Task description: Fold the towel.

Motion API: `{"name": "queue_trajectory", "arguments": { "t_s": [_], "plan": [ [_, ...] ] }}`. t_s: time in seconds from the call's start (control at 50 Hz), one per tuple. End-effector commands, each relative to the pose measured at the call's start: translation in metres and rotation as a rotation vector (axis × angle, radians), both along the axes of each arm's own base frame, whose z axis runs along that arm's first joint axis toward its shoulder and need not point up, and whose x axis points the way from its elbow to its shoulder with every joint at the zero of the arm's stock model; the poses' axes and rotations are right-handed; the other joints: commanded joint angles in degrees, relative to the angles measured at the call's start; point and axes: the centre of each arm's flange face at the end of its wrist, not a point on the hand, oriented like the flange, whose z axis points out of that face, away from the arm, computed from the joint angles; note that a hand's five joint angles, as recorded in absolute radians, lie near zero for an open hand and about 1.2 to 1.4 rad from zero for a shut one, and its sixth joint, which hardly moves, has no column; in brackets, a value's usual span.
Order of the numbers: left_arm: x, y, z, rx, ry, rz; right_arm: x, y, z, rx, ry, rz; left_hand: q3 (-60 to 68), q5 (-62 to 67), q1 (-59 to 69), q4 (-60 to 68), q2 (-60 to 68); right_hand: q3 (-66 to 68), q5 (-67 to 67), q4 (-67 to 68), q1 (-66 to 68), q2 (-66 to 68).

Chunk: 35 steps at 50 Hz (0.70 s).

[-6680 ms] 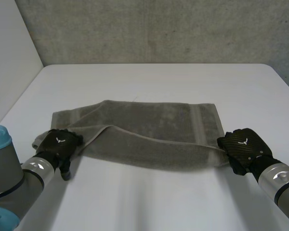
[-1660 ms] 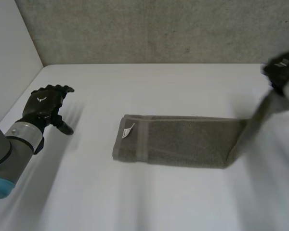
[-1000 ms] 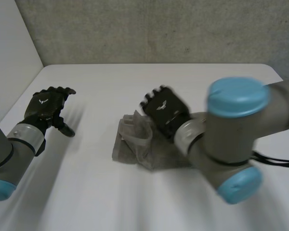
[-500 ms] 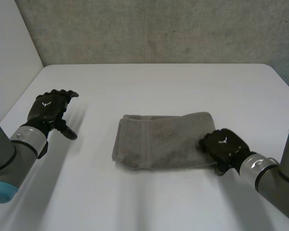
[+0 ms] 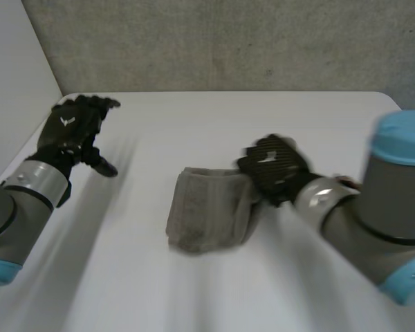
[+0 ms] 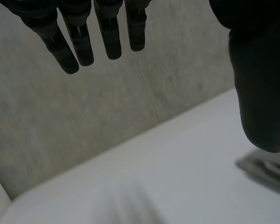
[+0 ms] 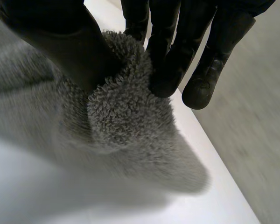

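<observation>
Pinching the towel (image 5: 209, 216) edge — right hand (image 5: 273, 166) — left hand (image 5: 70, 131) splayed.

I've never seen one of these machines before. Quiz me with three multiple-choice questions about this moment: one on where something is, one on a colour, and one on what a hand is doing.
1. Where is the left hand relative to the towel?
A) resting on it
B) near the left edge of the table, apart from it
C) tucked beneath it

2. What colour is the towel?
A) grey
B) red
C) blue

3. What is the right hand doing?
A) lying flat and open on the table
B) pinching the towel between thumb and fingers
C) holding a cup

Answers:
1 B: the head view shows bare table between that hand and the towel.
2 A: the cloth is grey in both the head view and the right wrist view.
3 B: the right wrist view shows its thumb and fingers closed on a bunch of the cloth.
</observation>
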Motion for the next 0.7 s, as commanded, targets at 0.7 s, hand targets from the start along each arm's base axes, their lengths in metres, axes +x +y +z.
{"name": "queue_trajectory", "arguments": {
  "t_s": [0.7],
  "plan": [
    [-0.072,0.017,-0.006,0.235,0.205,-0.111,0.015,0.025,0.014,0.232,-0.184,-0.061,-2.0,-10.8,-3.3,-3.1,-2.2,-66.3,-65.6,-66.8,-64.3,-62.4]
  ]
}}
